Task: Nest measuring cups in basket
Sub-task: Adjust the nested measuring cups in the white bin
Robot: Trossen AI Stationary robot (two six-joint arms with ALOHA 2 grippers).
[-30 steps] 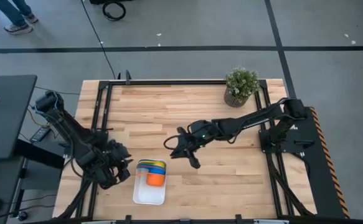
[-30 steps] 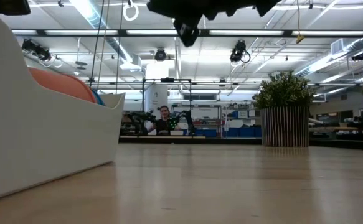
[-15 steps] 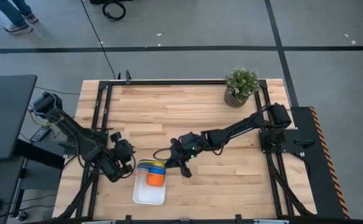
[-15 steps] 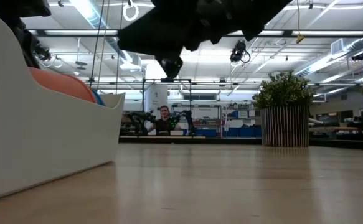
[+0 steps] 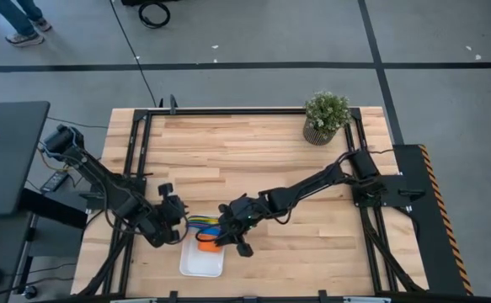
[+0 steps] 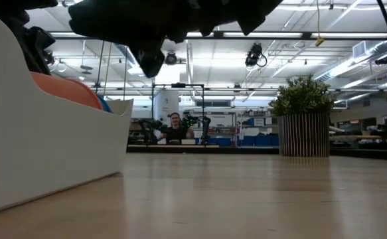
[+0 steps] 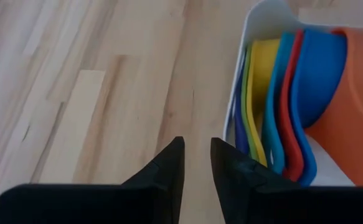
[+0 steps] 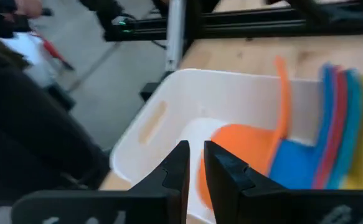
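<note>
Since a second ago, my right arm has swung across the table from near the centre toward the basket [image 5: 201,261], and its gripper [image 5: 226,240] now hangs over the basket's rim at about the 2 o'clock corner, right above the cups. My left gripper [image 5: 174,220] has moved in too, and sits just beside the basket's 10 o'clock corner, over bare wood.

Starting nearest me, at the table's 6 o'clock edge, the white basket lies flat on the wooden table [image 5: 253,160]. Inside it, the measuring cups [image 7: 287,112] are stacked together at the far end: an orange cup [image 5: 209,245] sits on top, with blue, red, yellow, green and navy edges fanned out behind it toward the 12 o'clock wall.

From the left wrist camera, my left claw's fingers [image 7: 169,171] stand nearly together with only a thin slit between them, grasping nothing, aimed along the basket's outer wall. From the right wrist camera, my right claw's fingers [image 8: 176,168] are likewise almost clenched with a narrow gap, empty, pointing down at the orange cup without touching it.

Farther off, at the table's 1 o'clock corner, a small potted plant [image 5: 326,116] stands well apart from everything else. Beyond the table, in the low view, a person [image 6: 174,126] is seen across the room.
</note>
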